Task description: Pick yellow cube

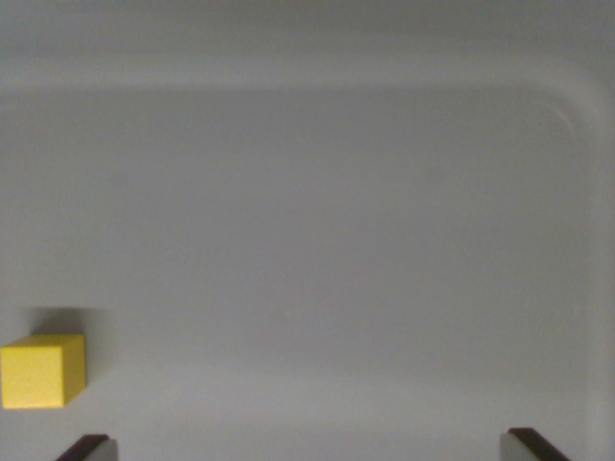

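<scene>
The claw is spread wide and has nothing in it — only its two dark fingertips show, at the bottom edge of the wrist view, one far to the wrist view's left and one far to the right, with bare grey floor between them.

Going outward from the left fingertip, the yellow cube sits just above it and a little further to the wrist view's left, almost at the frame edge. It rests flat on the floor of a pale grey tray, apart from both fingertips and clearly outside the gap between them. A soft shadow lies on the floor behind the cube. The tray's raised wall curves round far from the cube, along the top and the wrist view's right.

The risk I see is the offset. If the claw goes straight down from here, the left finger could land on the cube's edge or push it aside — or the fingers could close on empty air. The claw probably needs to shift toward the cube until it is centred before it descends.
</scene>
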Motion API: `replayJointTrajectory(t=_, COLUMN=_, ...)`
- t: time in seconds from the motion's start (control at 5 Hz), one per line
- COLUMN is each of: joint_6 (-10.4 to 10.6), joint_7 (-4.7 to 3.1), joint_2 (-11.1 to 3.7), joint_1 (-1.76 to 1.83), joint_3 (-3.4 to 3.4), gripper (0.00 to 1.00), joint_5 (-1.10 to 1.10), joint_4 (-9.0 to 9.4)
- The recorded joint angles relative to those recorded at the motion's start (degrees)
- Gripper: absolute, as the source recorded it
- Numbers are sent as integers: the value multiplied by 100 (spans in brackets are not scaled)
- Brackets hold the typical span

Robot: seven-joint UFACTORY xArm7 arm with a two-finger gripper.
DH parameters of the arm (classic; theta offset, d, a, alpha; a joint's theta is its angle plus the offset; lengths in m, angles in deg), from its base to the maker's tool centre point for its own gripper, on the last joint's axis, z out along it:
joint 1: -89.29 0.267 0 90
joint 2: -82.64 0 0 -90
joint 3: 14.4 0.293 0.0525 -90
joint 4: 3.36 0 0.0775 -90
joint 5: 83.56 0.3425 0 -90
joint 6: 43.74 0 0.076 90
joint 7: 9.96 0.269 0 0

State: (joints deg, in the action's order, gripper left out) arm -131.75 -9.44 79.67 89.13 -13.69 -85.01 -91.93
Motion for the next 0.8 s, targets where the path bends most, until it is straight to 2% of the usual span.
replayJointTrajectory(t=0.2, joint_6=173, joint_7=82, joint_2=-66, joint_1=47, joint_3=40, gripper=0, joint_5=-11, joint_4=118)
replayJointTrajectory(t=0.4, joint_6=173, joint_7=82, joint_2=-66, joint_1=47, joint_3=40, gripper=0, joint_5=-11, joint_4=118)
replayJointTrajectory(t=0.6, joint_6=369, joint_7=174, joint_2=-141, joint_1=100, joint_3=85, gripper=0, joint_5=-23, joint_4=252)
replayJointTrajectory(t=0.8, joint_6=369, joint_7=174, joint_2=-141, joint_1=100, joint_3=85, gripper=0, joint_5=-23, joint_4=252)
